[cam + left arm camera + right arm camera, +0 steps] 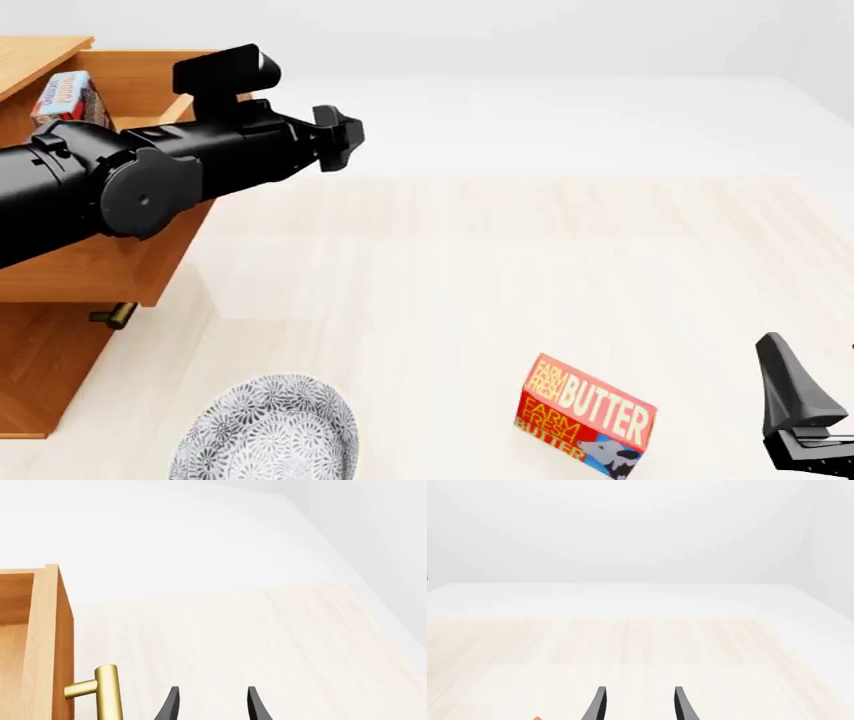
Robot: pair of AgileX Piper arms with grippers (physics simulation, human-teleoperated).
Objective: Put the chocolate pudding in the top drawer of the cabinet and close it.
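The cabinet (40, 375) stands at the table's left edge with its top drawer (100, 265) pulled out. Inside the drawer, against its back, the chocolate pudding (64, 97) stands partly hidden behind my left arm. My left gripper (340, 137) hangs open and holds nothing, just right of the drawer front. In the left wrist view the top drawer (47, 645) and its brass handle (105, 692) lie beside the open left gripper (212, 706). My right gripper (798, 405) stays low at the near right; the right wrist view shows the right gripper (639, 706) open and holding nothing.
A red butter box (587, 415) lies on the table near the front, left of the right gripper. A patterned grey bowl (267, 435) sits at the near edge by the cabinet. A brass handle end (114, 315) pokes out below the open drawer.
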